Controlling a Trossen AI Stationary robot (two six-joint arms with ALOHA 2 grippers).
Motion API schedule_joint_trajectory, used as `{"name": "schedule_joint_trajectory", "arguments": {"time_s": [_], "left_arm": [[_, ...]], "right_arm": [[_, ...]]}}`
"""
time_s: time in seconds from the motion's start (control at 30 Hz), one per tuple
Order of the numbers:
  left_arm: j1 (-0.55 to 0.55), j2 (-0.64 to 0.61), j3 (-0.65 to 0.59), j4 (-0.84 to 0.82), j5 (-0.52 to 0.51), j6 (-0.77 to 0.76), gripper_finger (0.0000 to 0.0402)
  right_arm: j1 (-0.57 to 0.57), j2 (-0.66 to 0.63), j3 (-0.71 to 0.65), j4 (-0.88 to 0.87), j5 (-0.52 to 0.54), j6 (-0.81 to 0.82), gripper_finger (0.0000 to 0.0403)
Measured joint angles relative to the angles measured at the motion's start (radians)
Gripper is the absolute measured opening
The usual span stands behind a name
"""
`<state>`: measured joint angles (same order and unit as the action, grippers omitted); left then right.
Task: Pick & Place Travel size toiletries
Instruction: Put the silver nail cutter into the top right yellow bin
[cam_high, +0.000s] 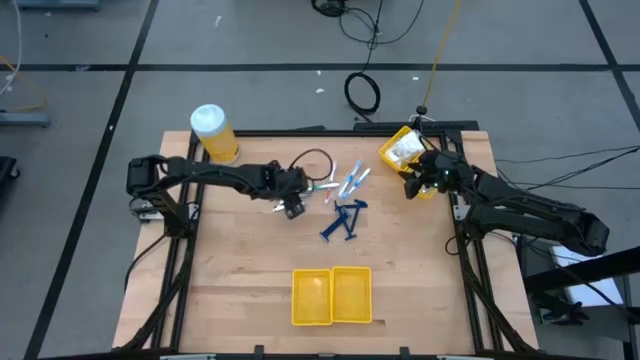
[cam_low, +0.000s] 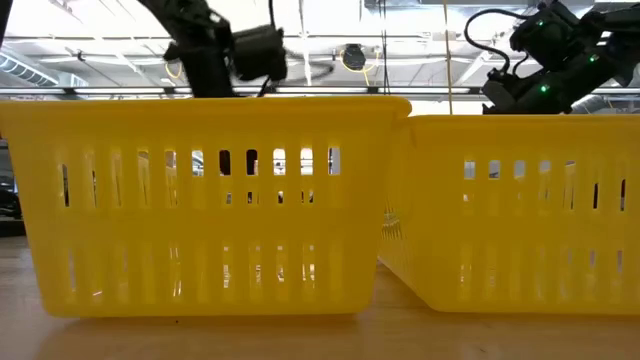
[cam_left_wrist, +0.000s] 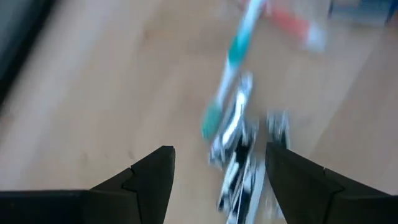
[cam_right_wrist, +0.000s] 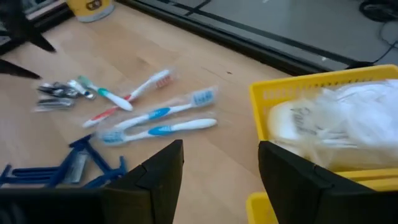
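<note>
Silvery pieces (cam_left_wrist: 239, 149) lie on the tabletop (cam_high: 250, 270) between your left claw (cam_left_wrist: 221, 180) fingers, which stand apart and empty.
Your right claw (cam_right_wrist: 221, 168) is also apart and empty beside the yellow bin (cam_right_wrist: 323, 93) of clear packets (cam_right_wrist: 336, 127); toothbrushes (cam_right_wrist: 155, 121) and blue razors (cam_right_wrist: 68, 165) wait mid-tabletop. Closing the left claw off-centre could, I judge, skid the small pieces away or catch the nearby green-tipped toothbrush (cam_left_wrist: 233, 62).

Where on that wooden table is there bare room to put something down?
Bare wood lies left and right of the yellow two-compartment bin, and between it and the dark blue razors. It is crowded around the white toothbrushes, with the left hand beside them.
</note>
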<state>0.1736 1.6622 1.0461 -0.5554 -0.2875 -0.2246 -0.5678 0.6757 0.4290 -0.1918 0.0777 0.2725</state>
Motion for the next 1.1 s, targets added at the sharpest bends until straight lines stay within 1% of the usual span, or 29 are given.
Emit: {"name": "schedule_joint_trajectory", "arguments": {"time_s": [0.07, 0.23, 0.33, 0.4, 0.47, 0.57, 0.73, 0.9, 1.0, 1.1], "left_arm": [[-0.005, 0.000, -0.043, -0.001, 0.026, 0.005, 0.0243], [-0.010, 0.000, -0.127, 0.013, 0.044, -0.023, 0.0243], [-0.011, 0.000, -0.171, 0.080, 0.103, -0.021, 0.0243], [-0.011, 0.000, -0.197, 0.126, 0.139, 0.011, 0.0243], [-0.012, -0.002, -0.227, 0.181, 0.140, 0.057, 0.0243], [-0.005, -0.004, -0.271, 0.274, 0.133, 0.085, 0.0243], [0.012, -0.003, -0.285, 0.307, 0.142, 0.088, 0.0243], [0.015, -0.002, -0.286, 0.305, 0.194, 0.121, 0.0242], [0.011, -0.002, -0.286, 0.304, 0.204, 0.131, 0.0228], [0.011, -0.002, -0.286, 0.304, 0.213, 0.142, 0.0191]], "right_arm": [[0.000, -0.001, 0.000, -0.002, -0.006, 0.002, 0.0193], [0.000, -0.001, 0.000, -0.006, -0.004, 0.002, 0.0192], [0.000, -0.001, 0.000, -0.006, -0.004, 0.002, 0.0191], [0.000, -0.001, 0.000, -0.006, -0.004, 0.003, 0.0189], [0.000, -0.001, 0.000, -0.006, -0.004, 0.003, 0.0188], [0.000, -0.001, 0.000, -0.006, -0.004, 0.014, 0.0188], [0.000, -0.001, 0.000, -0.007, -0.004, 0.022, 0.0187], [0.000, -0.001, 0.000, -0.007, -0.004, 0.022, 0.0187], [0.000, -0.001, 0.000, -0.007, -0.005, 0.022, 0.0187], [0.000, -0.001, 0.000, -0.007, -0.005, 0.021, 0.0187]]}}
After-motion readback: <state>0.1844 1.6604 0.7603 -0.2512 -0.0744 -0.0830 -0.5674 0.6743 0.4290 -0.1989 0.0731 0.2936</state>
